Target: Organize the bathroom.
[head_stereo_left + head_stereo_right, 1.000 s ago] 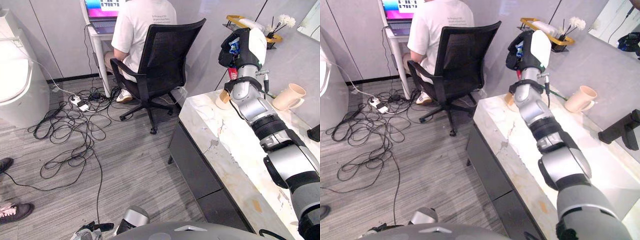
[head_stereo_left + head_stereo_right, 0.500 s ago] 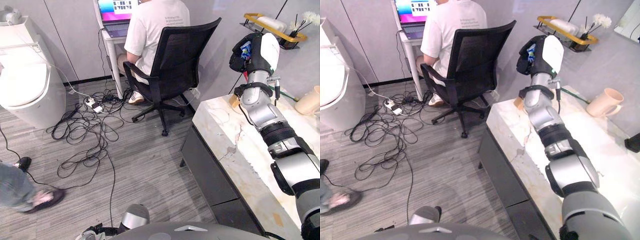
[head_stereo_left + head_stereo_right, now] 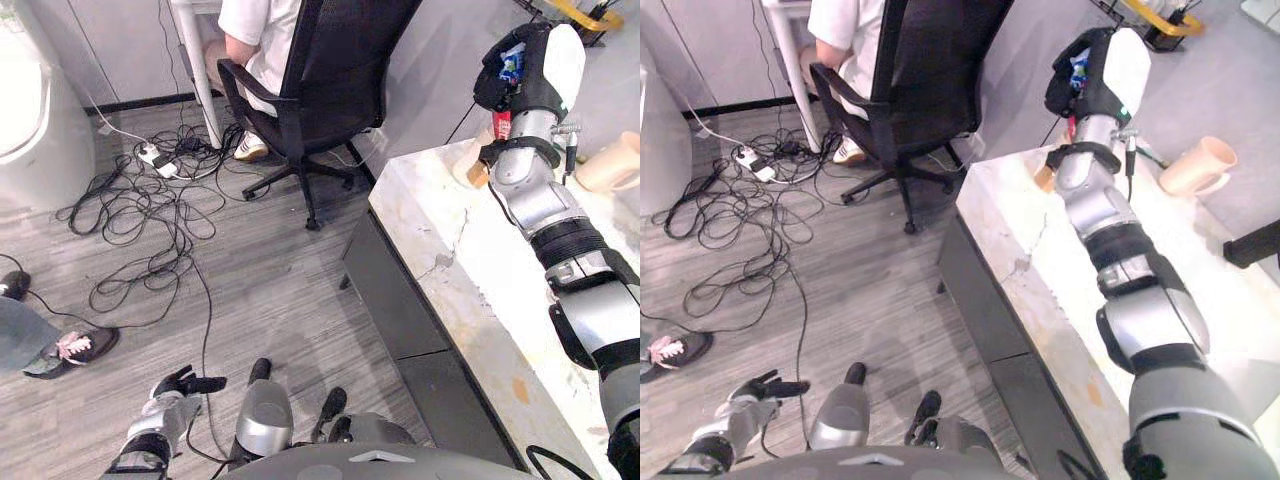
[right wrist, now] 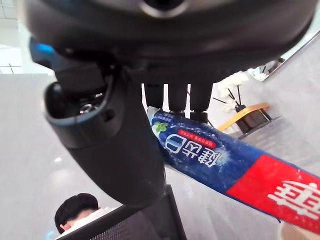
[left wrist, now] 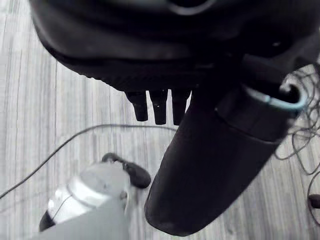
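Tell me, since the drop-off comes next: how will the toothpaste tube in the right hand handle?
Probably soft: the toothpaste tube is plastic and may flex where the right hand pinches it. Its glossy skin could slip. Laid flat, it should hardly roll.

Looked down from the head, both eyes sharing the white marble counter (image 3: 470, 270) and black mesh office chair (image 3: 930, 70); wrist cameras sat close.

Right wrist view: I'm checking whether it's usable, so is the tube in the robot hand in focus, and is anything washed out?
Right wrist view: the toothpaste tube is sharp, its print crisp, pinched by the right robot hand; the wall beside the thumb looks bright and featureless. Left wrist view: the left robot hand is dark and soft-edged.
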`<state>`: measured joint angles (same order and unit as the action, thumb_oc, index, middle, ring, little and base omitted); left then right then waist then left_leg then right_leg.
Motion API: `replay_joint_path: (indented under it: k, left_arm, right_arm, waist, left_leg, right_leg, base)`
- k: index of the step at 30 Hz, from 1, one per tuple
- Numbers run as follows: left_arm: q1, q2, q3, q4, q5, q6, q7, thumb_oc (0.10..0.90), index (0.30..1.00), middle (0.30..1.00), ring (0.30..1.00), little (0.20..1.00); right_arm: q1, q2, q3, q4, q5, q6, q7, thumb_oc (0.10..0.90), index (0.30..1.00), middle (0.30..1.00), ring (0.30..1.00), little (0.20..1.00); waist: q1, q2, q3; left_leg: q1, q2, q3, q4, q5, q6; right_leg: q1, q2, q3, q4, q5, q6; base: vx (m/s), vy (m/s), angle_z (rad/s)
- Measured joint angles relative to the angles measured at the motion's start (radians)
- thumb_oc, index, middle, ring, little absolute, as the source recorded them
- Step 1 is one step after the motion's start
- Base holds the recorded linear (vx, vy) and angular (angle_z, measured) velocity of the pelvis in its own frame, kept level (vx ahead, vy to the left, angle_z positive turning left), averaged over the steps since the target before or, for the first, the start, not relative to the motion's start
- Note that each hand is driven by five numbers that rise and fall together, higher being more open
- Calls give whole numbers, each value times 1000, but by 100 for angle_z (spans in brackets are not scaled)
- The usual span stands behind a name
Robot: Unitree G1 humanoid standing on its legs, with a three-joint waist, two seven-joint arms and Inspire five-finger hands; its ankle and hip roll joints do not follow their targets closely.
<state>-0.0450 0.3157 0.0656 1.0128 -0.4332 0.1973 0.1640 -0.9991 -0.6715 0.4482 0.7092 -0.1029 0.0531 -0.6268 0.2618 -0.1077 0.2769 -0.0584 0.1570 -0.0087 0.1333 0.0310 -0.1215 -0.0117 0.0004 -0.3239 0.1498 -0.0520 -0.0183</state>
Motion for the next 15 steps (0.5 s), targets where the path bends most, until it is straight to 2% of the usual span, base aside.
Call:
replay_joint_path:
  k: [2,9,15]
  left_arm:
    - [19,-25,-16,19,2,4,0,800,900,900,900,900]
    - [90,-25,-9,39,8,-36,-1,800,900,900,900,900]
    - [83,-23,15,37,12,-50,-6,800,900,900,900,900]
  right_arm:
    - [0,-1,6,-1,2,3,0,400,300,300,300,300]
    - [-1,-1,9,-2,2,5,4,400,300,300,300,300]
    - [6,0,1,-2,11,13,9,400,300,300,300,300]
  waist:
    - [7,-13,4]
    - [11,-7,2]
    - [7,20,2]
  left_leg:
    - [7,9,1,-6,2,-13]
    - [18,-16,9,-24,-2,-5]
    - [64,-26,22,-39,-11,4]
  right_leg:
    - [4,9,-1,-2,-5,-8]
    - [15,-12,0,-12,1,-9]
    - [68,-18,4,-48,12,3]
  base:
    - [9,18,0]
    - [6,25,3]
    - [15,4,-1]
